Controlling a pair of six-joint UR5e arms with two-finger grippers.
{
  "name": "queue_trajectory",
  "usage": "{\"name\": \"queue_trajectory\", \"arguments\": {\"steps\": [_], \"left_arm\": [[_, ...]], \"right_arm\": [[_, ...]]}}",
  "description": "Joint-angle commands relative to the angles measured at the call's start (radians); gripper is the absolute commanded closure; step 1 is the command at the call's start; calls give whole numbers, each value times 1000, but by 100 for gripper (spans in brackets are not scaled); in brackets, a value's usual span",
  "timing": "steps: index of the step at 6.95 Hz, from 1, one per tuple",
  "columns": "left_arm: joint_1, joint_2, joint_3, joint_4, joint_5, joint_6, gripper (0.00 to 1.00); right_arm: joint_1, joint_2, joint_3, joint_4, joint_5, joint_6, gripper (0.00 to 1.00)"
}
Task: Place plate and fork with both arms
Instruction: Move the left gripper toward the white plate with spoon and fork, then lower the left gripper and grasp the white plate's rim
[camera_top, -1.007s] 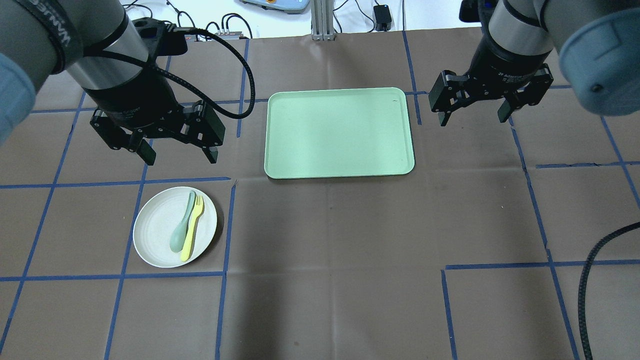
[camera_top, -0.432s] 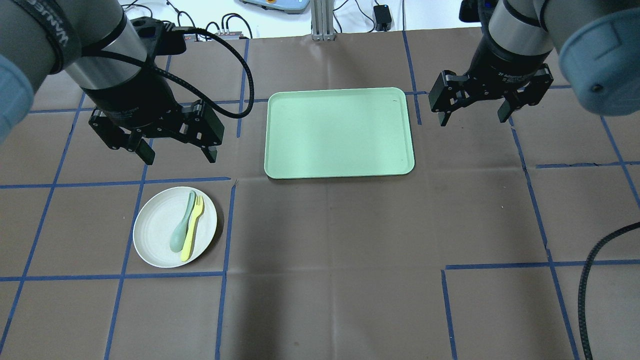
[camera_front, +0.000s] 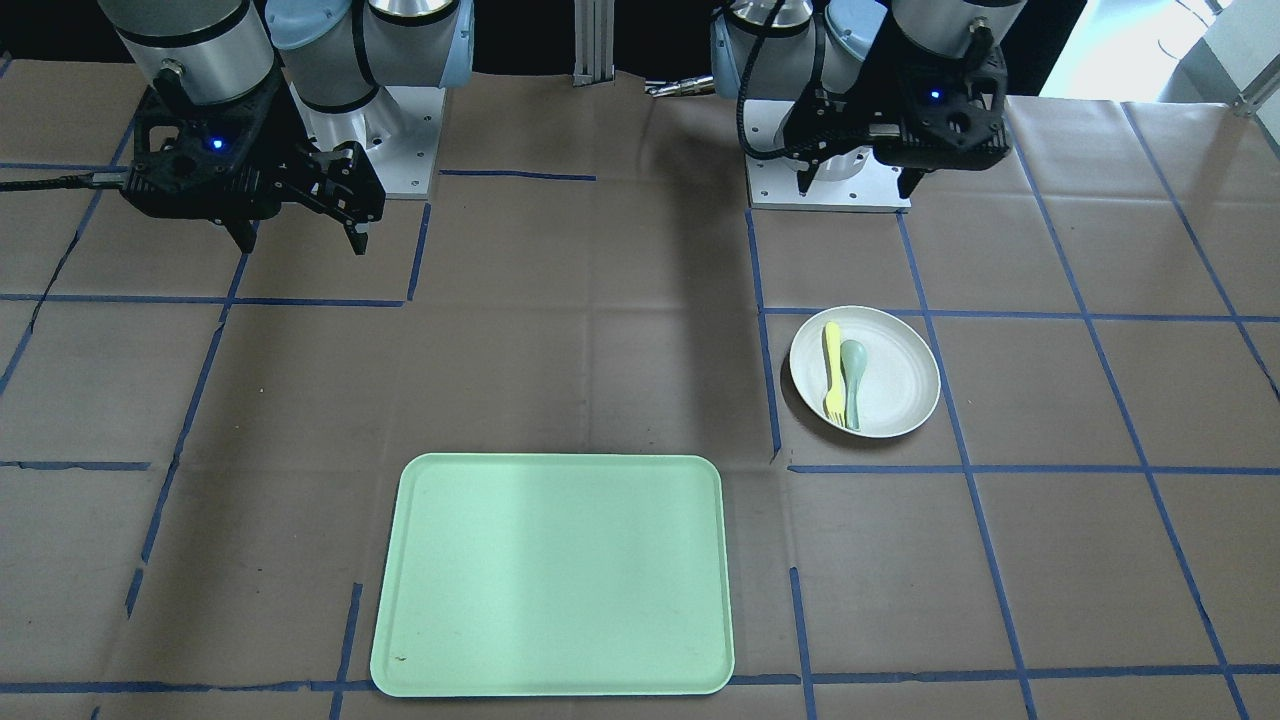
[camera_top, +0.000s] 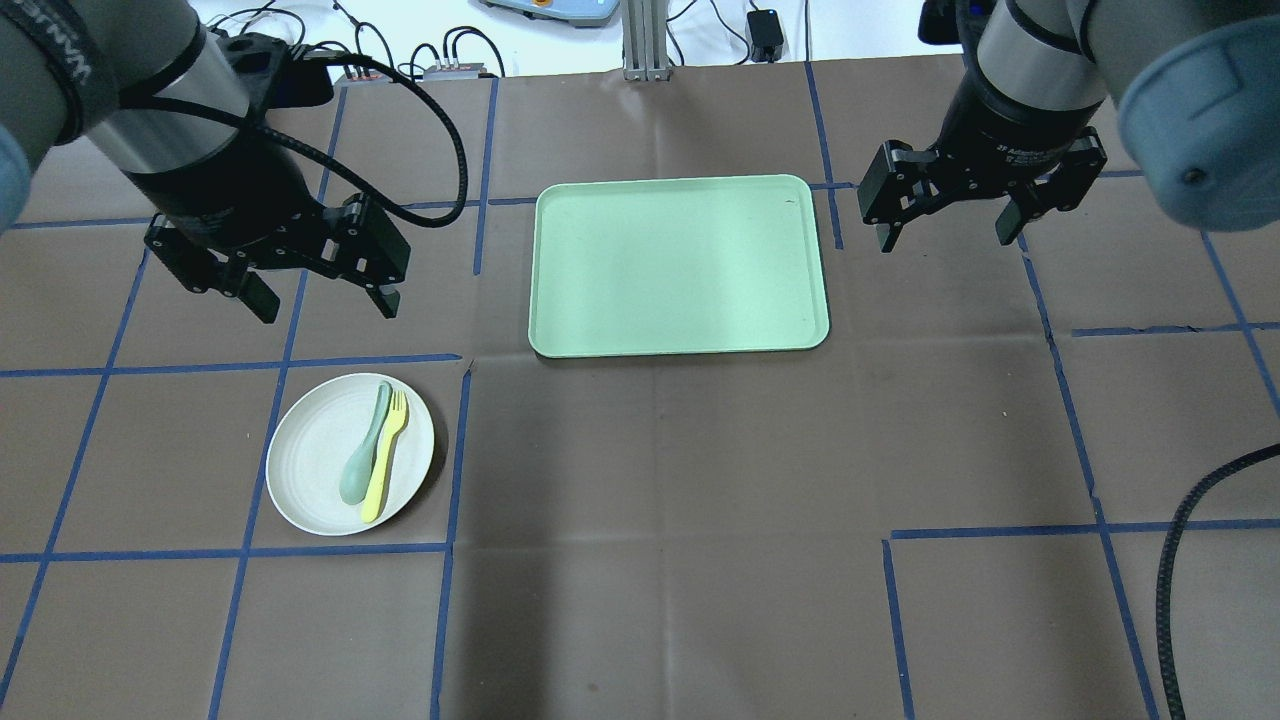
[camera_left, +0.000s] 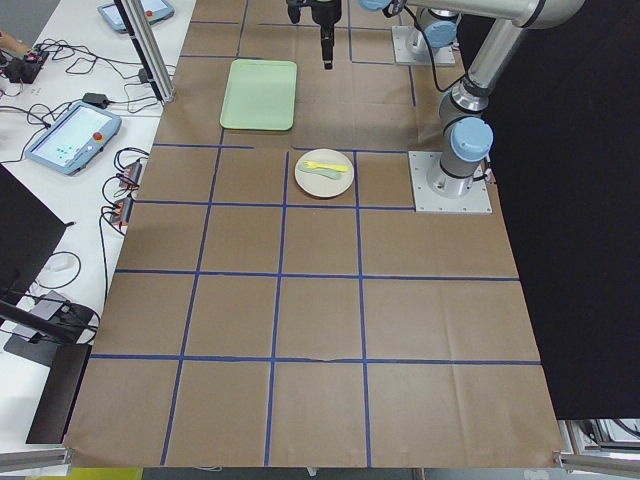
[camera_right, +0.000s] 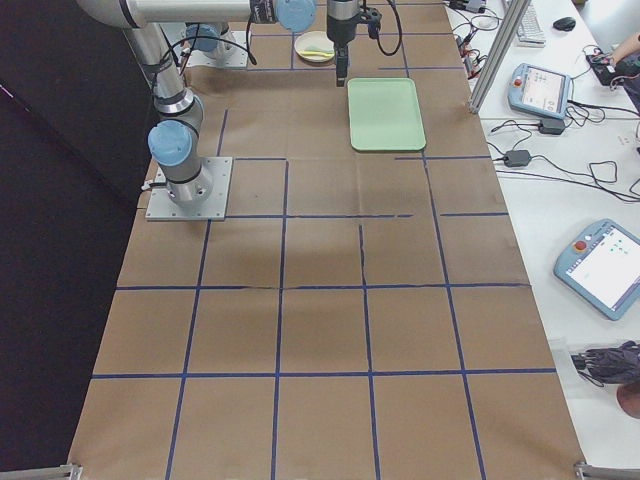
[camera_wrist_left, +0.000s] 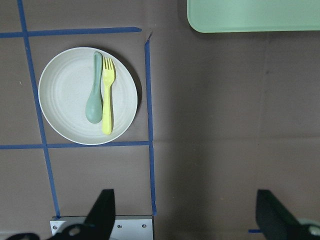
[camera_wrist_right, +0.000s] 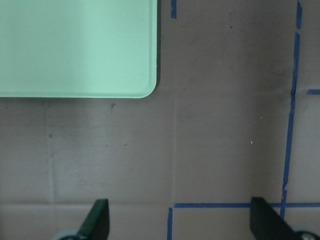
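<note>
Round off-white raised-rim plate (camera_top: 305, 470) bears a slim pale-yellow plastic fork (camera_top: 383, 465), brown table (camera_top: 650, 450) showing round its rim; left hand (camera_top: 329, 307) and right hand (camera_top: 944, 241) spread.

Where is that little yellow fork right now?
In the overhead view the fork lies on the plate in the view's left half, just right of the spoon and apart from the green tray.

Wrist view's edge crops the left gripper (camera_wrist_left: 185, 194).
</note>
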Motion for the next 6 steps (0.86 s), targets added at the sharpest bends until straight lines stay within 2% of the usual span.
{"name": "queue_trajectory", "arguments": {"steps": [1,2,4,6], "left_arm": [[169,0,-56,10,-3,182,0],[229,-3,-97,45,-7,212,0],[353,-29,-210,131,-88,388,0],[432,-49,-386,355,-95,417,0]], "right_arm": [[1,0,0,0,-1,0,0],[1,0,0,0,1,0,0],[1,0,0,0,2,0,0],[-1,0,0,0,2,0,0]]}}
